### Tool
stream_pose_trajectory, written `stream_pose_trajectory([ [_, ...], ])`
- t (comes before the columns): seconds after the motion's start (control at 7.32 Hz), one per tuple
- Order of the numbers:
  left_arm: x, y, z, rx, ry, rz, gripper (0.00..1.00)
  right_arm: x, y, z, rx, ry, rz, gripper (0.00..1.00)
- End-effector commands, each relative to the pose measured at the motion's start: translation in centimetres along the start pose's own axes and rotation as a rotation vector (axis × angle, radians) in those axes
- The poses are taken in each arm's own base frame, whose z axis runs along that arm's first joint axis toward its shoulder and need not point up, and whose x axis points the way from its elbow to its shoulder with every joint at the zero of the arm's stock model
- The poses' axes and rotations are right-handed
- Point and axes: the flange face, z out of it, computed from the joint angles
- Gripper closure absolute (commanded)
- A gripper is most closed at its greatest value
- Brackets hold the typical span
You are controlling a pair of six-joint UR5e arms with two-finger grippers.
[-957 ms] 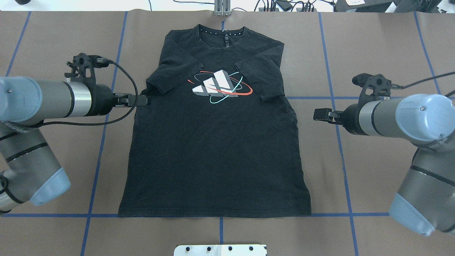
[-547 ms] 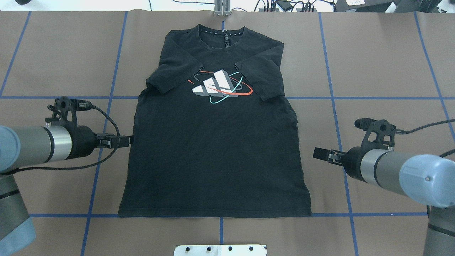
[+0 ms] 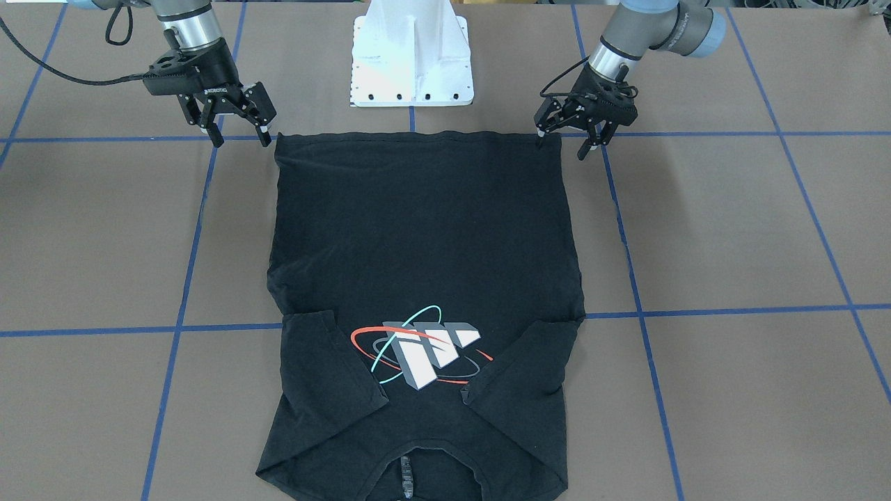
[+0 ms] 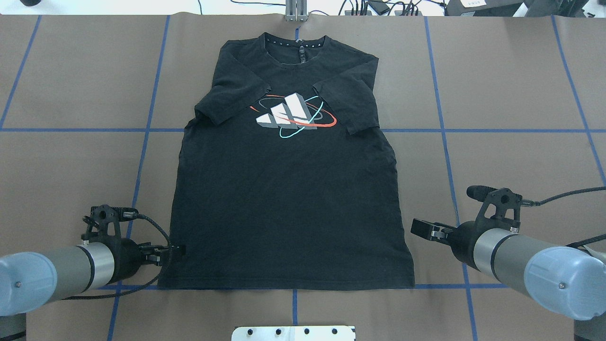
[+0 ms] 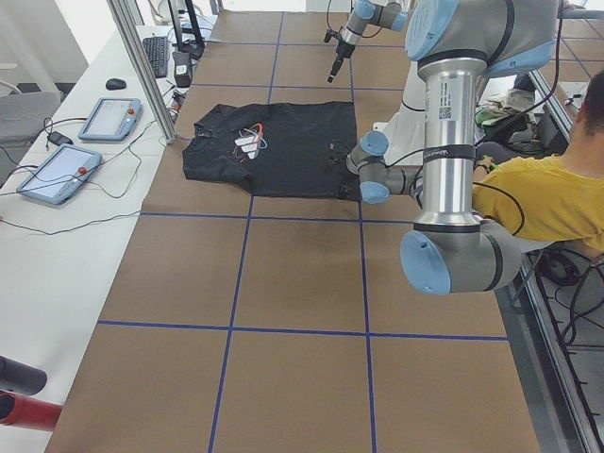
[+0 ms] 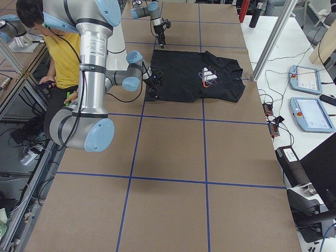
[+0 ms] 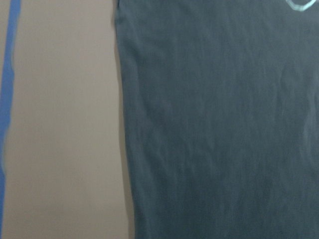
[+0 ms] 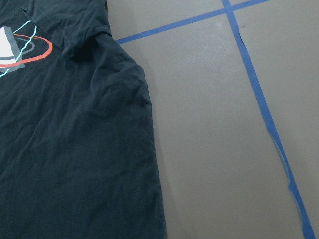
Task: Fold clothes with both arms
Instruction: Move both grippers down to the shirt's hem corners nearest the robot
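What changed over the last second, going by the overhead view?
The left gripper and right gripper both drew back toward the robot along the sides of the T-shirt, from sleeve level to its hem corners. Both are open now, with nothing gripped. The T-shirt has not moved and its sleeves are folded in as before.

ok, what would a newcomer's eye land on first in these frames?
The black short-sleeved T-shirt with a white blocky graphic lies flat mid-table, both sleeves folded in over the chest. Then the black two-finger left gripper and right gripper, both open, one by each hem corner on the robot's side.
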Motion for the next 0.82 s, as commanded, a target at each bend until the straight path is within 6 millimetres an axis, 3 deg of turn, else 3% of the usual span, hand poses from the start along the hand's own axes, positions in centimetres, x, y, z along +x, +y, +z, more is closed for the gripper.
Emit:
stream_pose_trajectory([
  [0.0,0.4,2.7,0.7,-0.037,-0.004,-0.007,0.22,-0.2,0.0,-0.3,0.001,-0.007,0.001,0.0],
  [0.14,0.1,2.9,0.9,-0.042,-0.012,-0.005,0.35,-0.2,0.0,-0.4,0.001,-0.008,0.002,0.0],
  [0.41,-1.6,3.4,0.8,-0.049,-0.044,0.001,0.35,-0.2,0.0,-0.4,0.001,-0.008,0.002,0.0],
  [0.68,-1.5,3.9,0.7,-0.063,-0.042,0.004,0.35,-0.2,0.0,-0.4,0.001,-0.008,0.002,0.0],
])
